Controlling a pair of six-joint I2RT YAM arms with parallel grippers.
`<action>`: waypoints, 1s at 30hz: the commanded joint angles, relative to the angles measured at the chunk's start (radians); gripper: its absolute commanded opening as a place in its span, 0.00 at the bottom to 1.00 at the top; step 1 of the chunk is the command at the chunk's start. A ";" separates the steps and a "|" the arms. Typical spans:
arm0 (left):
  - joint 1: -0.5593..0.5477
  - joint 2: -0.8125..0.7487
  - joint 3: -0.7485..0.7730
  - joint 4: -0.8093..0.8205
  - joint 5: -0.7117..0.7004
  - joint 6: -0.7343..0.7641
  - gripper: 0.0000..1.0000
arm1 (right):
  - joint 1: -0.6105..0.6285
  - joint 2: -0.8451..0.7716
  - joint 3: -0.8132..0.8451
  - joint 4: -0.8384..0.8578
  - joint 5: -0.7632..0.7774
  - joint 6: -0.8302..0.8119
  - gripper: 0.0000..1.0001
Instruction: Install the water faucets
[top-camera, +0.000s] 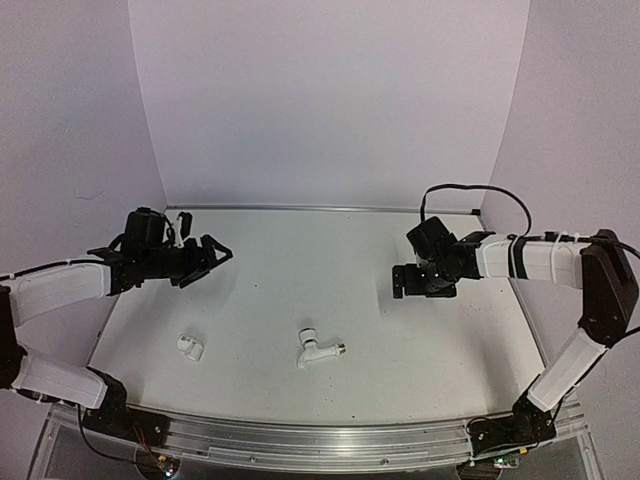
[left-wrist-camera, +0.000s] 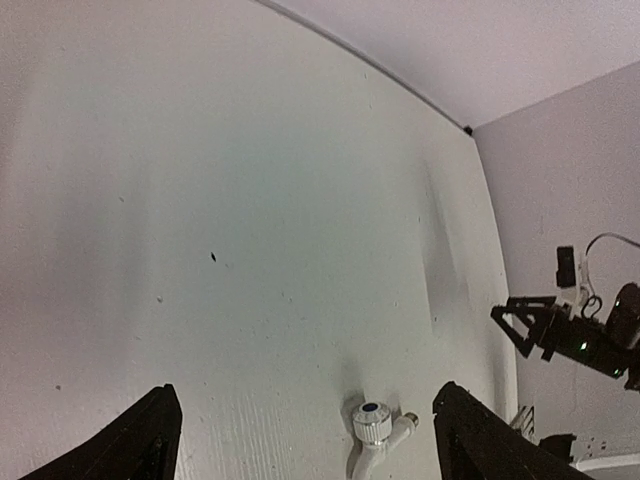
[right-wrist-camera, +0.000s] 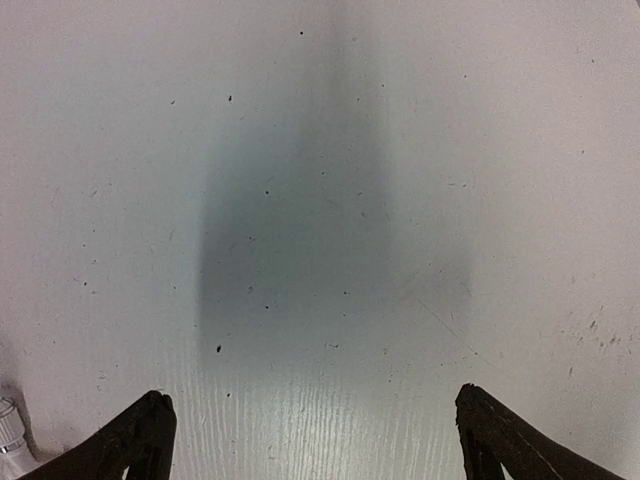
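A white tap (top-camera: 318, 349) with a silver threaded end lies on the white table (top-camera: 300, 270) near its front middle. In the left wrist view the tap (left-wrist-camera: 375, 432) shows its round blue-centred knob on top. A small white elbow fitting (top-camera: 190, 346) lies to its left. My left gripper (top-camera: 208, 262) hovers open above the table's left part, behind the elbow fitting, and the jaws (left-wrist-camera: 307, 400) hold nothing. My right gripper (top-camera: 420, 290) hangs open over the right part, pointing down at bare table (right-wrist-camera: 312, 396). The tap's knob (right-wrist-camera: 8, 430) just shows at the right wrist view's lower left edge.
White walls enclose the table at the back and on both sides. A metal rail (top-camera: 320, 440) runs along the front edge, with both arm bases on it. My right gripper (left-wrist-camera: 530, 325) also appears far right in the left wrist view.
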 joint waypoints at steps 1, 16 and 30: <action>-0.119 0.111 0.045 0.015 -0.018 -0.006 0.88 | 0.002 0.017 0.040 -0.008 -0.012 0.031 0.98; -0.472 0.604 0.408 -0.065 -0.090 0.018 0.76 | 0.002 -0.081 -0.037 0.045 -0.113 0.001 0.98; -0.625 0.783 0.594 -0.298 -0.378 -0.002 0.76 | 0.003 -0.154 -0.103 0.081 -0.118 -0.001 0.98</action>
